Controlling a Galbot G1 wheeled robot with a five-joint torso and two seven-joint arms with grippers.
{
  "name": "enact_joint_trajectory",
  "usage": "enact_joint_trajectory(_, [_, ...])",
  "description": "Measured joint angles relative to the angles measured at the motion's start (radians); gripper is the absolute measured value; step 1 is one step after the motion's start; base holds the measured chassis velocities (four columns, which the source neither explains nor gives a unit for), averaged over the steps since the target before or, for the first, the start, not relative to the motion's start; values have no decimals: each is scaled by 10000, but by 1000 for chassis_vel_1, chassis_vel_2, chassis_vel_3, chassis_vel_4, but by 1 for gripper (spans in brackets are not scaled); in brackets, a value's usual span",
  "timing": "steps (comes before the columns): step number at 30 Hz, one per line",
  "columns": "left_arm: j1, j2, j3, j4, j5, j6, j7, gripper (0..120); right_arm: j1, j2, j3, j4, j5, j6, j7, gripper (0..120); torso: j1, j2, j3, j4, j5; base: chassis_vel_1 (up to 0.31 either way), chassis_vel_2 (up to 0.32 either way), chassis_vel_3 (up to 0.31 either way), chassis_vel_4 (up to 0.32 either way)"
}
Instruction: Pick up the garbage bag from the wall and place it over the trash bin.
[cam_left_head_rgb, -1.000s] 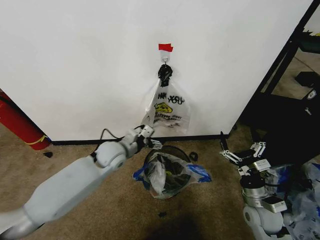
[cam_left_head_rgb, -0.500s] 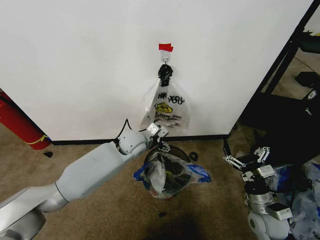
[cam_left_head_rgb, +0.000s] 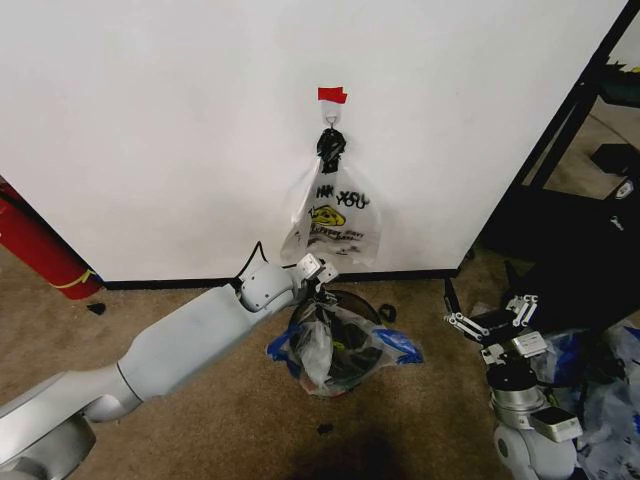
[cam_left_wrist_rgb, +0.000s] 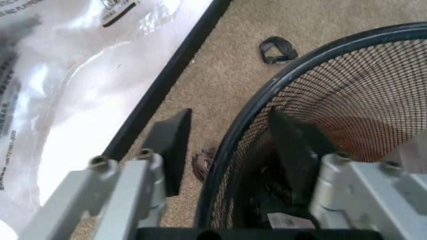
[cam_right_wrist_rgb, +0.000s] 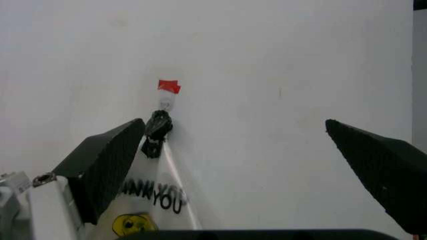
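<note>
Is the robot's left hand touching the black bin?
Cannot tell. In the left wrist view the left gripper has its open fingers straddling the trash bin rim, with no contact plainly visible.

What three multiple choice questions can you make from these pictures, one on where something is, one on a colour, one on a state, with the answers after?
1. Where is the left claw?
A. At the far rim of the trash bin
B. Up at the hook on the wall
C. Over the red cylinder

2. What colour is the tape strip above the hook?
A. Blue
B. Red
C. Yellow

3. How does the garbage bag with blue patches lie?
A. Hanging from the hook
B. Flat on the carpet away from the bin
C. Draped over the trash bin

Answers: 1 A, the left wrist view shows its open fingers straddling the mesh rim. 2 B, it is red in the head and right wrist views. 3 C, the head view shows it spread across the bin's front.
</note>
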Motion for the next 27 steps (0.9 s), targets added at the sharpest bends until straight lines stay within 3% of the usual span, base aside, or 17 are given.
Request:
enact_joint_trajectory(6, [325,142,-40,-148,-461,-47,-592,22,-42,-15,15,6,4,77,0,100,0,1,-1,0,0,0,0,0,0])
enact_joint_trajectory(11, [1117,386,-304,-672,-1364,-69,-1726,4,-42,-6,-18,-3,3,126,-8,100,-2,1,-2,0,-6,0,0,0,0])
enact_joint_trajectory(14, [1380,540,-485,-970,-1735,-70,-2096,2,-37,-6,-35,7,2,126,-11,100,-2,1,-1,-1,-6,0,0,0,0])
enact_joint_trajectory(17, [2118,925,-1159,-1743,-2674,-57,-3130,2,28,10,-87,12,-12,126,-18,100,-1,0,0,-4,-5,0,0,0,0])
enact_joint_trajectory(19, [2768,1148,-1961,-2394,-3690,-9,-4341,2,80,31,-139,-13,-20,133,-28,100,-1,-2,2,2,-3,0,0,0,0])
enact_joint_trajectory(20, [2768,1148,-1961,-2394,-3690,-9,-4341,2,80,31,-139,-13,-20,133,-28,100,-1,-2,2,2,-3,0,0,0,0])
enact_joint_trajectory(23, [3950,1270,-3364,-3349,-5014,-10,-5798,2,144,64,-237,-129,-24,159,-56,100,-1,-2,1,5,0,0,0,0,0])
enact_joint_trajectory(27, [5210,1102,-4556,-4180,-6702,-20,-7559,2,253,105,-366,-309,-54,163,-105,100,-1,-2,0,0,0,0,0,0,0])
